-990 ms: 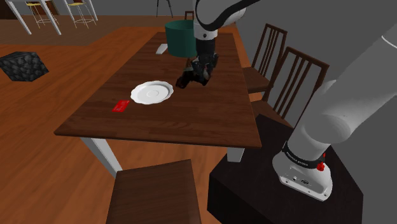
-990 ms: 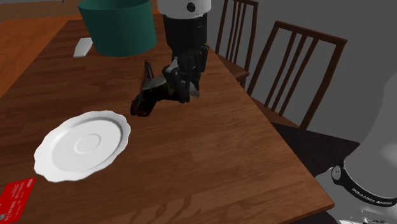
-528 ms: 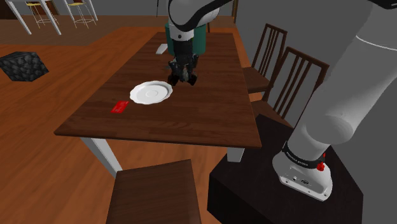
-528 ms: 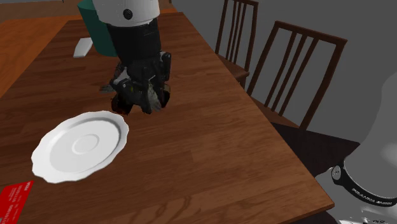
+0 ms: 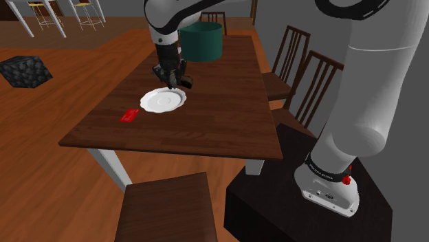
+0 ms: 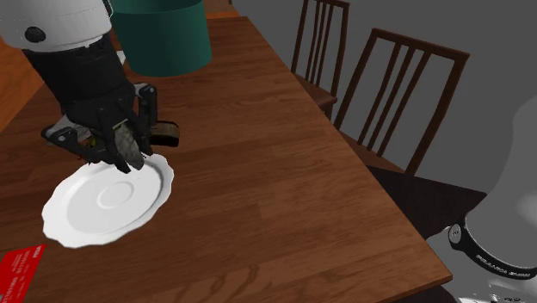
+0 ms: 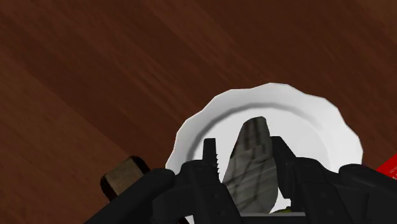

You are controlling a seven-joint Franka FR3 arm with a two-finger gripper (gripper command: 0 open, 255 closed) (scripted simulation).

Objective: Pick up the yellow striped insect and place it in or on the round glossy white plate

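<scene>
The claw (image 6: 129, 153) has swung across the bench (image 5: 206, 127) from bare wood to above the rim of the round white plate (image 6: 95, 211), bringing the insect along. Its black fingers are clamped on the insect (image 7: 253, 162), whose grey veined wing hangs over the plate's well in the wrist view. The bench is dark brown board with plain grain. A red card (image 5: 130, 115) lies just beside the plate, and a teal tub (image 5: 201, 42) stands beyond the plate. Two slat-backed chairs (image 5: 313, 86) stand well apart from the plate, against a grey wall. A dark rough block (image 5: 24, 70) sits on the wood floor (image 5: 62, 75).
</scene>
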